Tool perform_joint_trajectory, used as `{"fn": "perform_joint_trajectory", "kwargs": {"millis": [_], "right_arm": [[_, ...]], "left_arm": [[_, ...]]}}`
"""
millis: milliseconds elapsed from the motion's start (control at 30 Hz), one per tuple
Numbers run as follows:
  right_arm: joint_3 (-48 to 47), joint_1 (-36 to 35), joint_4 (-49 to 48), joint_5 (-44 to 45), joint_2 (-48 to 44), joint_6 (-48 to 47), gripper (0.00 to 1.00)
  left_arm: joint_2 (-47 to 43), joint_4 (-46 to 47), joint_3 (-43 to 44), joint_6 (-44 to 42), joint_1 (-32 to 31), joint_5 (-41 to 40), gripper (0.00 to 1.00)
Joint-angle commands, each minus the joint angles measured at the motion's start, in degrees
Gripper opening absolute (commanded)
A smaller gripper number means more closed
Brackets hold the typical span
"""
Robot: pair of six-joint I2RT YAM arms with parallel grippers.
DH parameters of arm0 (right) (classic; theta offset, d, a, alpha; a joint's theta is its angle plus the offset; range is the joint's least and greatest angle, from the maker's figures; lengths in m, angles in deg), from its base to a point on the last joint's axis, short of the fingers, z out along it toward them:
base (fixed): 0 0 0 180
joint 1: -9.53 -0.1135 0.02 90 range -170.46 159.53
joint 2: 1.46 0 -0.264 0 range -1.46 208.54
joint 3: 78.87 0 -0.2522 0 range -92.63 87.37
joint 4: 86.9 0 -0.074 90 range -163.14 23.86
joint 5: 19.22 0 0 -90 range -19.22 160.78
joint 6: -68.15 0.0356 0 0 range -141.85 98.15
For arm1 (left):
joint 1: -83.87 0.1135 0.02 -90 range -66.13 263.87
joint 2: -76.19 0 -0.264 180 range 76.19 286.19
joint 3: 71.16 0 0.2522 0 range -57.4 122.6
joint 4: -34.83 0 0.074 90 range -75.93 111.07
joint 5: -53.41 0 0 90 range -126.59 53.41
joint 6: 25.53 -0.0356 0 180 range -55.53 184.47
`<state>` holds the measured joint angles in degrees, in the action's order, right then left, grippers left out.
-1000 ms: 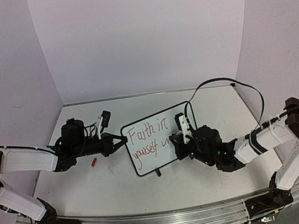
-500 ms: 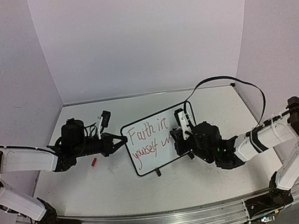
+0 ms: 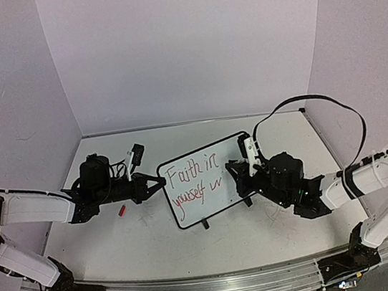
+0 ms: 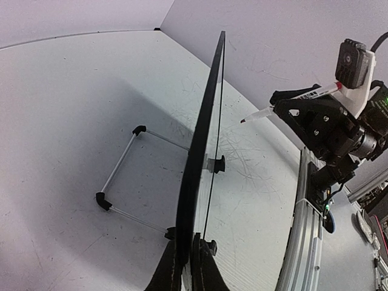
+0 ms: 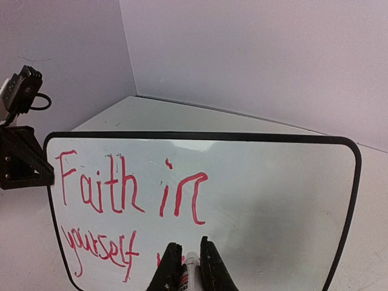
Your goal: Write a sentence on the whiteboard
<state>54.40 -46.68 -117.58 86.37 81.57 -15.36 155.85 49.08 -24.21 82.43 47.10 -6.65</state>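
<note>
Right now I'm mid-sentence. The whiteboard (image 5: 273, 200) stands near the middle of the surface (image 3: 158, 252), propped almost upright on its wire stand (image 4: 121, 176) with the written face turned toward the right arm. It reads "Faith in" on the top line and "yourself" below, followed by a short stroke that looks like the start of another word, though part of that stroke is hidden in the wrist view.

The left end effector (image 4: 189, 257) is closed hard on the board's left edge, bracing it. The right end effector (image 5: 188, 260) is shut on the marker (image 4: 285, 104), which points at the board's lower middle, just right of "yourself". From the left wrist view the tip stands clear of the face with a gap between them, so I judge this to be a pen-up pause between strokes, not a stroke in progress.

The next move means bringing the tip back onto the face just past that last stroke. Pressure should be light, because the board can tip or slide on its feet, and the left grip must hold firm against the push. There's room left on the second line, but not much.

A small red piece (image 3: 122, 210) — possibly the cap, I can't tell — lies on the surface near the left arm.
</note>
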Motion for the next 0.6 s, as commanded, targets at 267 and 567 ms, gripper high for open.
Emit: {"fn": "perform_joint_trajectory", "kwargs": {"millis": [267, 567], "right_arm": [[-3.5, 1.3, -2.4, -0.8, 4.1, -0.2, 0.00], [-5.2, 1.3, -2.8, 0.6, 6.3, -0.7, 0.00]], "left_arm": [[-1.2, -0.7, 0.8, -2.2, -0.2, -1.4, 0.00], [-0.7, -0.7, 1.3, -2.6, -0.2, -1.2, 0.00]]}}
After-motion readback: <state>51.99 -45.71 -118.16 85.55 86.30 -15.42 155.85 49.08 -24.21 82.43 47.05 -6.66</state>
